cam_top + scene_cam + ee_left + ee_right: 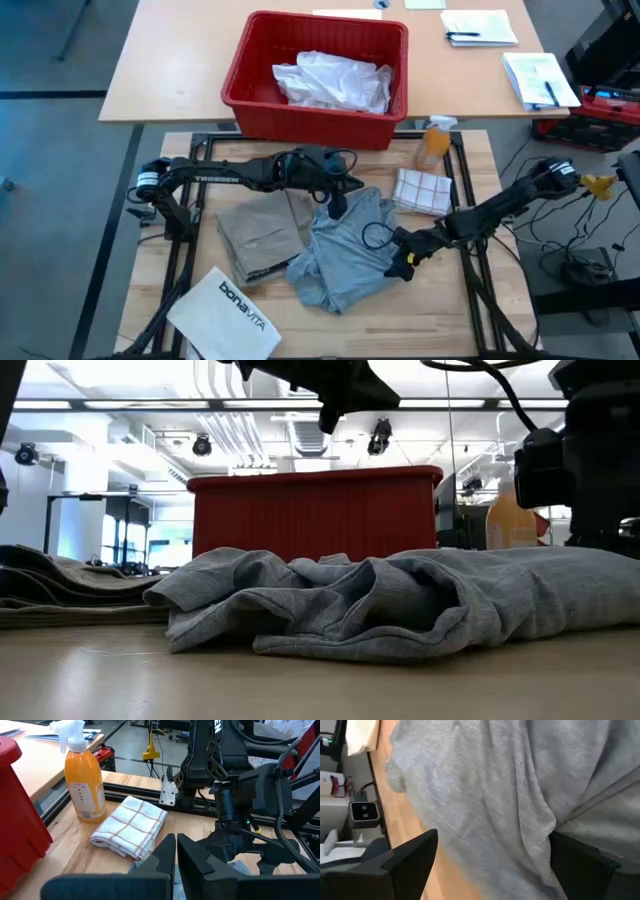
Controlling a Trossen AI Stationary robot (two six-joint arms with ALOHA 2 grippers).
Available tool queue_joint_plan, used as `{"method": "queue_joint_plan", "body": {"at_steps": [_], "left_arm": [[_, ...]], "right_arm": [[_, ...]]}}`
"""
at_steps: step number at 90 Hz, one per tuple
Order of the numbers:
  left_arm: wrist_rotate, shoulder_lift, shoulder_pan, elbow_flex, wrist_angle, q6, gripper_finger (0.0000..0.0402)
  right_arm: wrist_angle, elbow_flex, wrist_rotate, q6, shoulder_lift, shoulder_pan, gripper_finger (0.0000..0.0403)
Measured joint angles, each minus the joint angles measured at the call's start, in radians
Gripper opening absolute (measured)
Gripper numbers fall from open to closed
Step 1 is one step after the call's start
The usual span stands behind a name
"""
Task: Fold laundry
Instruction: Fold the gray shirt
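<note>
- Nearest edge of the light wooden slatted table: a stiff white bag printed "bonavita" lies flat at the front left corner, apart from the garments.
- Centre front: the crumpled grey cotton T-shirt lies bunched in soft folds on the table; in the low view it spreads across most of the width.
- Right gripper: down at the right edge of the grey T-shirt. Its wrist view shows the two dark fingers spread wide with grey fabric filling the space between them; fingers not closed on the cloth.
- Left of the T-shirt, touching it: a folded khaki-tan garment, lying flat.
- Left gripper: raised above the far edge of the grey T-shirt. Its fingers stand nearly together with a thin gap; nothing held.
- Behind the T-shirt, to the right: a folded white cloth with tan checks, and just beyond it an orange spray bottle with white trigger.
- Farthest: a red plastic bin on the adjoining table, containing a crumpled white garment.
</note>
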Motion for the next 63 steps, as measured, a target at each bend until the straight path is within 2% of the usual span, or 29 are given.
{"method": "queue_joint_plan", "body": {"at_steps": [17,31,38,49,63], "left_arm": [[0.000,0.000,0.000,0.000,0.000,0.000,0.0000],[0.000,0.000,0.000,0.000,0.000,0.000,0.0000],[0.000,0.000,0.000,0.000,0.000,0.000,0.0000],[0.000,0.000,0.000,0.000,0.000,0.000,0.0000],[0.000,0.000,0.000,0.000,0.000,0.000,0.0000]], "right_arm": [[0.056,-0.001,-0.074,-0.063,0.021,0.000,0.0343],[0.018,0.001,-0.008,-0.044,0.026,-0.005,0.0343],[0.013,0.001,-0.026,-0.052,0.042,-0.004,0.0343],[0.076,0.001,-0.090,-0.089,0.079,-0.004,0.0343],[0.203,-0.005,-0.094,-0.086,0.100,-0.022,0.0343]]}}
